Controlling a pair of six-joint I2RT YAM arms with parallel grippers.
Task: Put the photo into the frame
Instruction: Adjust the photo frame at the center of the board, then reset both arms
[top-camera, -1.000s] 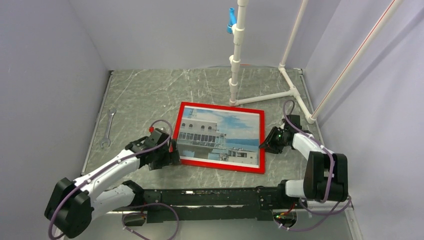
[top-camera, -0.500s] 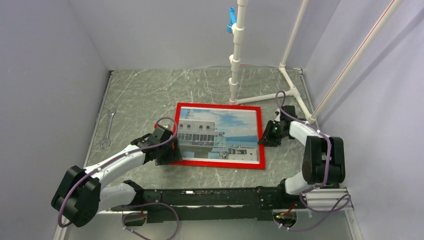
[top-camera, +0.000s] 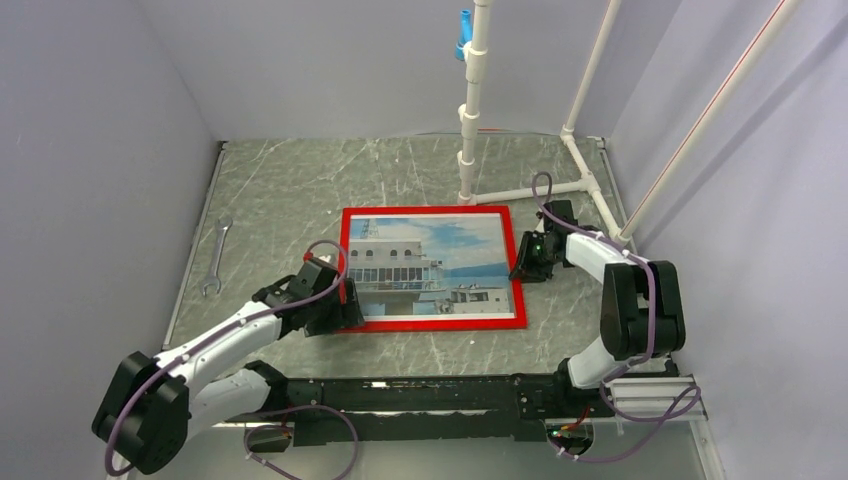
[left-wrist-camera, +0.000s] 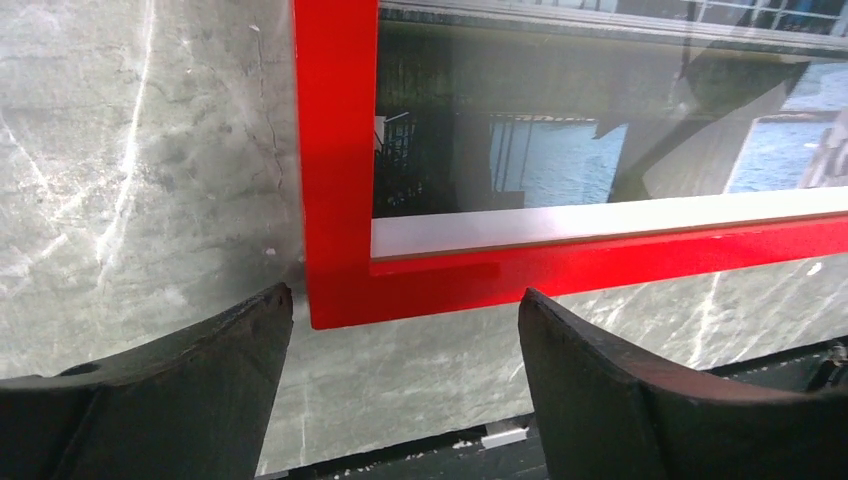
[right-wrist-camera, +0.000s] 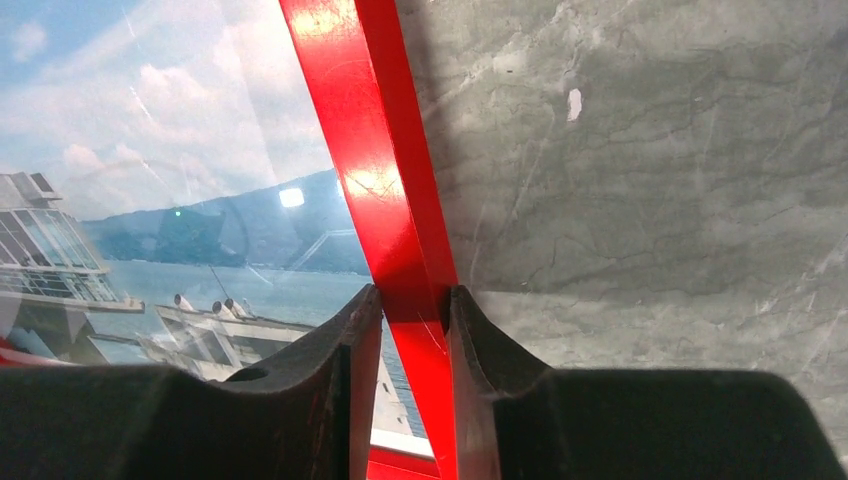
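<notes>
- Grey marbled tabletop (top-camera: 290, 190), pale walls (top-camera: 100, 120), pipe stand (top-camera: 470, 120) behind, wrench (top-camera: 216, 255) at left.
- Red frame (top-camera: 425, 211) flat mid-tabletop, photo (top-camera: 440, 262) inside.
- Right tool (right-wrist-camera: 415, 305) clamped on frame's right rail.
- Left tool (left-wrist-camera: 405, 310) open at near-left corner.

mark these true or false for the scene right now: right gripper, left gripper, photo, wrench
1. The right gripper is clamped on the red right edge of the frame. True.
2. The left gripper is shut on a corner of the frame. False: its jaws stand open, one on either side of the near-left corner.
3. The photo lies loose beside the frame. False: it shows inside the frame, behind the pane.
4. A wrench lies left of the frame, apart from it. True.
</notes>
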